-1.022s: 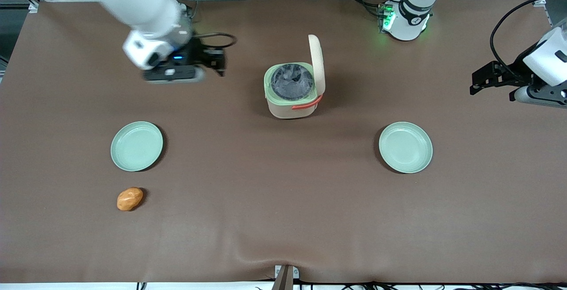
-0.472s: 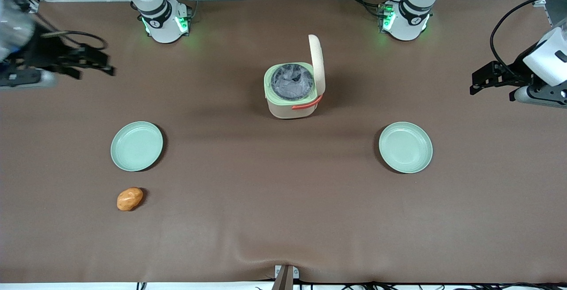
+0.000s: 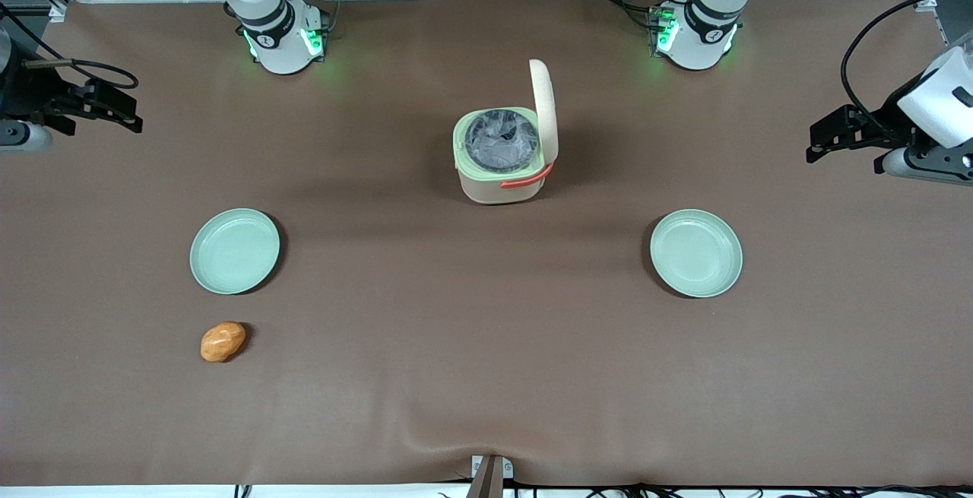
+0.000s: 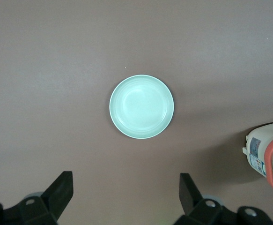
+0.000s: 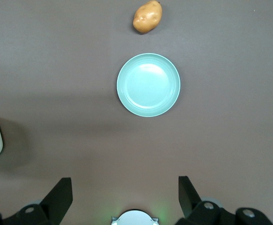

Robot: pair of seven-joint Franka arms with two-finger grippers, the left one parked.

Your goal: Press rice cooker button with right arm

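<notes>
Two risks for you: rice cooker (image 3: pixel 502 156) lid stands open, so careless approach could knock lid or shove light cooker across table (image 3: pixel 486 376); button not visible, so you may miss it. End effector (image 3: pixel 106 106) fingers spread, empty, hovering at working arm's end of table, well apart from cooker. Cooker mid-table, upright; orange handle side faces front camera.
</notes>
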